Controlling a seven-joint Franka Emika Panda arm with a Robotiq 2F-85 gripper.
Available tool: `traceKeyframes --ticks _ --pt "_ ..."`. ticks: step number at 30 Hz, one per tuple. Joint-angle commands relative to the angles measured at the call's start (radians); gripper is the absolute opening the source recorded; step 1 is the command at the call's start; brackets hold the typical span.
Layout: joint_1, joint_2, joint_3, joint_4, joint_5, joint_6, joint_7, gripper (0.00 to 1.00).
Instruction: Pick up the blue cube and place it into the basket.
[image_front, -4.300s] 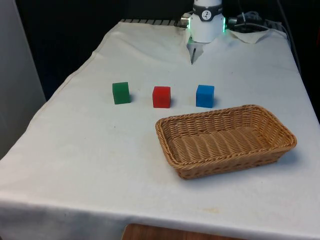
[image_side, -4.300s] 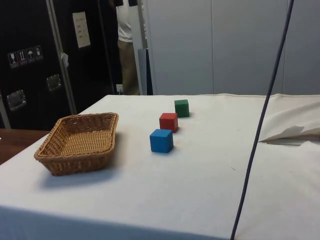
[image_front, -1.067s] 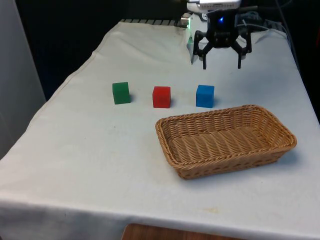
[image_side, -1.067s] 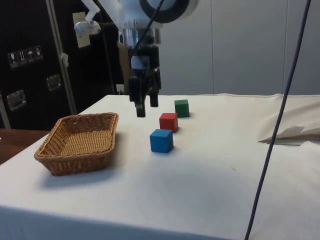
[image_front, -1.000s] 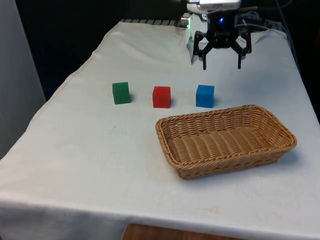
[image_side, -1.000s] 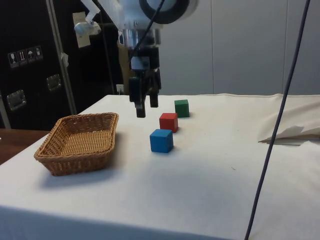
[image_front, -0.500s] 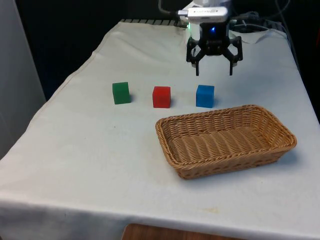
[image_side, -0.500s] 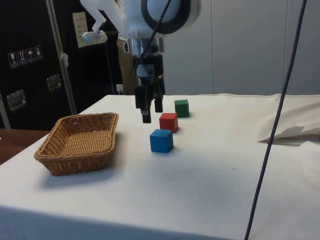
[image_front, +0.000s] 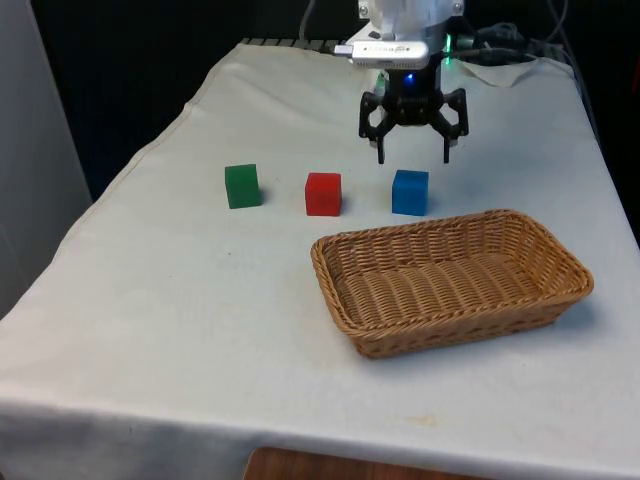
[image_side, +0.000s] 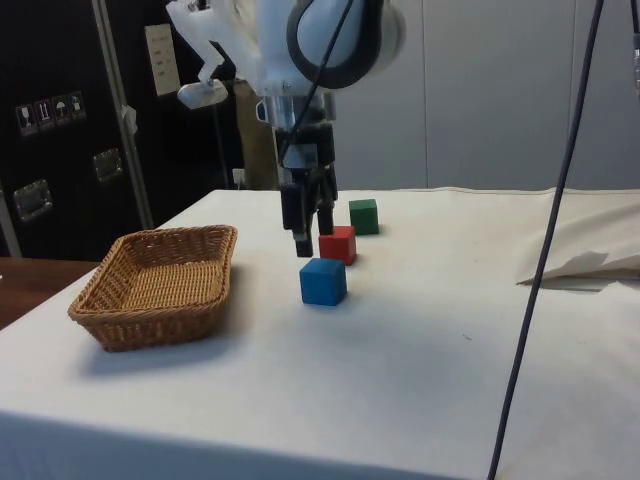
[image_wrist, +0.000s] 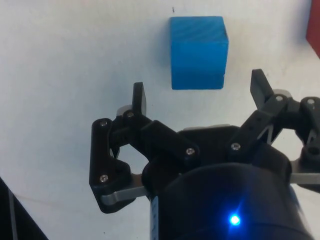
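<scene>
Blue cube (image_front: 410, 192) is now just below my spread pincer (image_front: 411, 154), which has come lower and nearer, so I judge the grasp comes next, the basket (image_front: 560, 262) later.

Red cube (image_wrist: 315, 30) cut off at wrist pic's edge; person (image_side: 250, 130) in side view mostly hidden behind arm.

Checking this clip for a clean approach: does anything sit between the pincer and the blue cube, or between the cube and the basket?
Nothing visible does. The open pincer hangs above and just behind the blue cube, with only bare cloth between them in the wrist view. The basket lies right beside the cube. The red cube stands off to the other side.
</scene>
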Motion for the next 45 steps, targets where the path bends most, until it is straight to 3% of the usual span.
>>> traceKeyframes --ticks 1,45 --pt "0.000 0.000 0.000 0.000 0.000 0.000 0.000 1.00" --pt "0.002 0.137 -0.001 0.026 0.000 0.068 0.012 1.00"
